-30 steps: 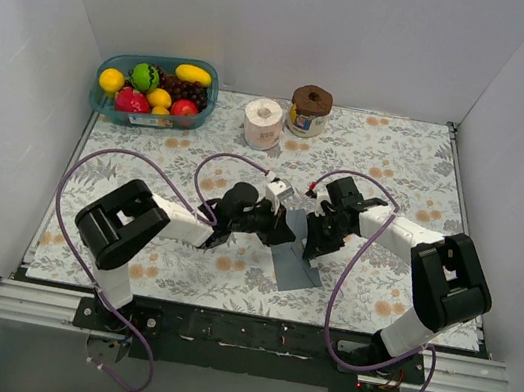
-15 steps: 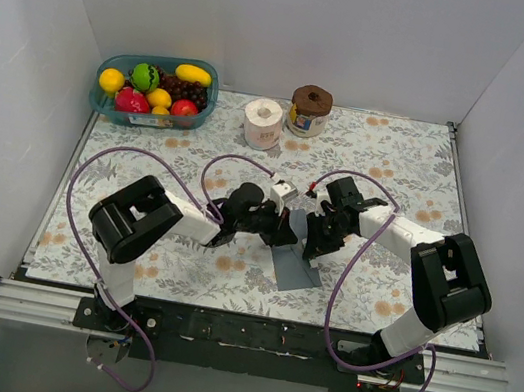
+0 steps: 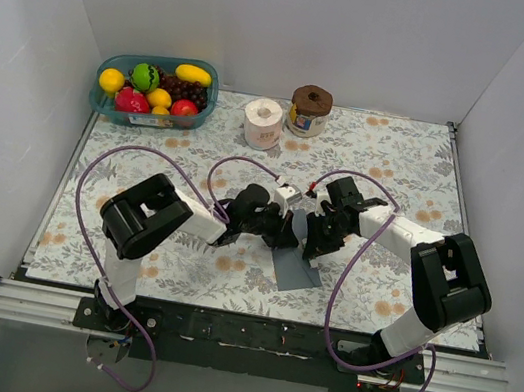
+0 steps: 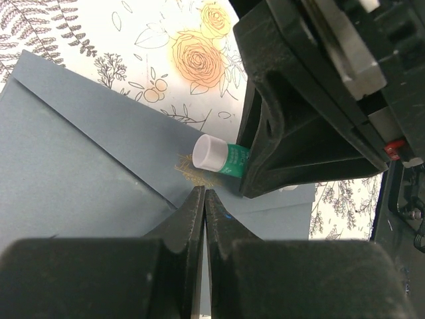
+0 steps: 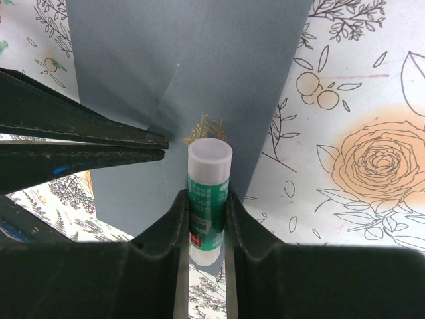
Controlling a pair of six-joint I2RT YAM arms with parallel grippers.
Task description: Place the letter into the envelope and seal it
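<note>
The dark slate-grey paper envelope [image 3: 293, 262] lies flat on the floral-print worktop [image 5: 358, 159], between the two arms and toward the near edge. No cream-tan letter sheet shows in any view. It is probably inside already, but you cannot confirm that from here.

Your right pincer [image 5: 207, 198] is clamped on a green glue stick with a white cap [image 5: 210, 179]. The capped end points at the small gold round seal [image 5: 204, 125] and sits just beside it. Whether it touches the paper is not clear. Your left pincer [image 4: 204, 194] is fully closed on nothing, and its tips come down at the point of the pointed flap [image 4: 119, 126], close to that seal.

This looks like the sealing step, so treat the left tips as a hold-down:
- Press straight down through them, so the flap cannot spring up and the envelope cannot skate on the smooth worktop.
- Bring the stick in along its own axis, not sideways. Thin paper will buckle or drag under a lateral push.
- The white end looks like a cap. If so, no glue will transfer, and the stick can only rub the flap flat.
- Leave a gap between the two pincers. They are very close and could knock together.
</note>
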